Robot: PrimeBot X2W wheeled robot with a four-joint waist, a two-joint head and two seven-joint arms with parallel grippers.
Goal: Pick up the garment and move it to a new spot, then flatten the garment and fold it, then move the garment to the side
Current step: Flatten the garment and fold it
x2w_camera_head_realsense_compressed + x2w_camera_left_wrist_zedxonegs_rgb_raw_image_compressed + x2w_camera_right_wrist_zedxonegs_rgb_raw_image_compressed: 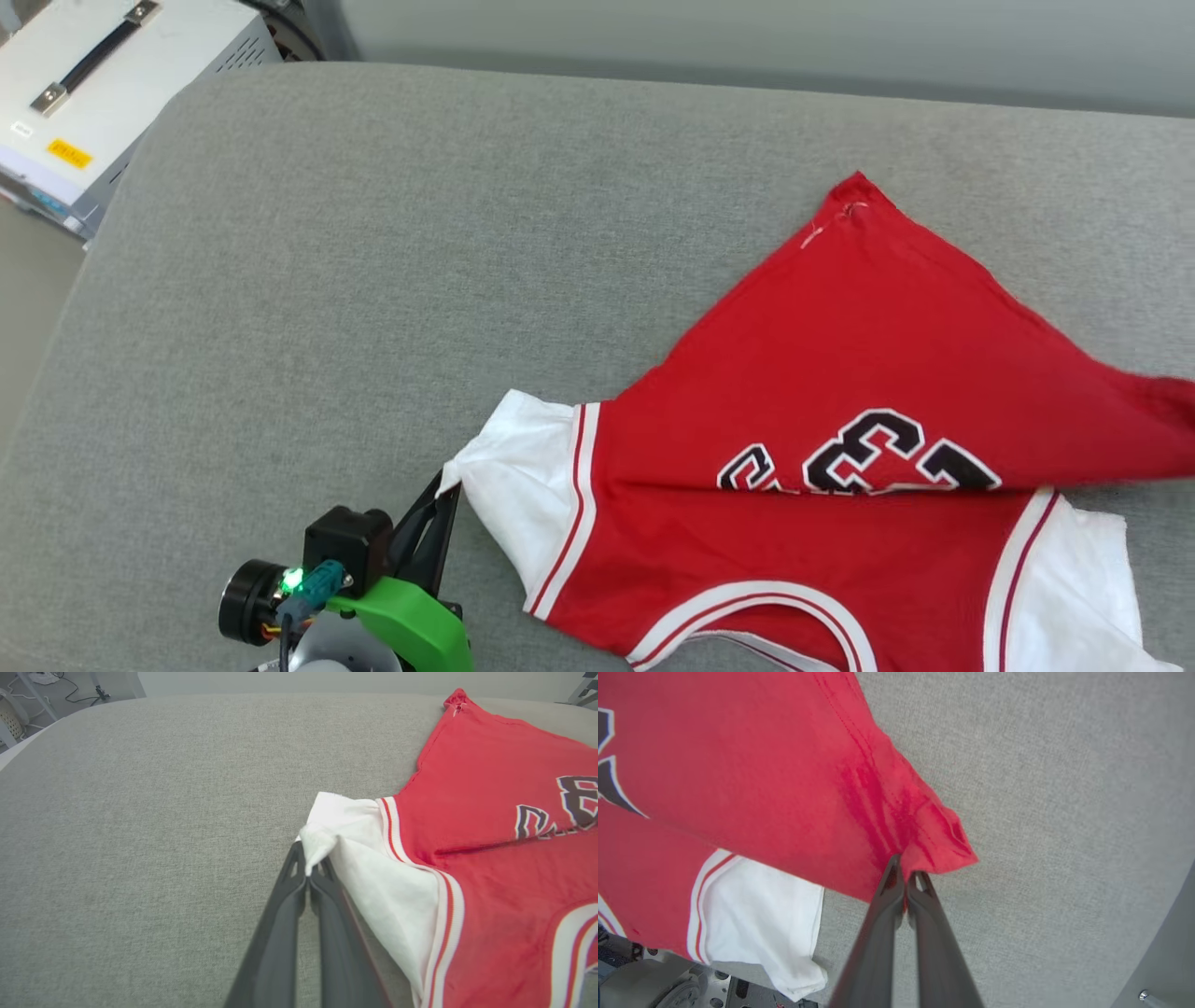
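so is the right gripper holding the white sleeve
No, the right gripper is shut on a red corner of the garment, with the white sleeve lying off to one side.

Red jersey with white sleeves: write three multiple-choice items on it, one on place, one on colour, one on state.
1. The left hand grips the red jersey-style shirt at: A collar; B white sleeve tip; C number.
2. The cushioned fabric surface beneath is: A grey; B brown; C blue.
3. The right hand is: A open; B shut empty; C shut on a red corner.
Key: B, white cloth bunches in its grip; A, grey weave lies all around; C, red cloth puckers where it pinches.
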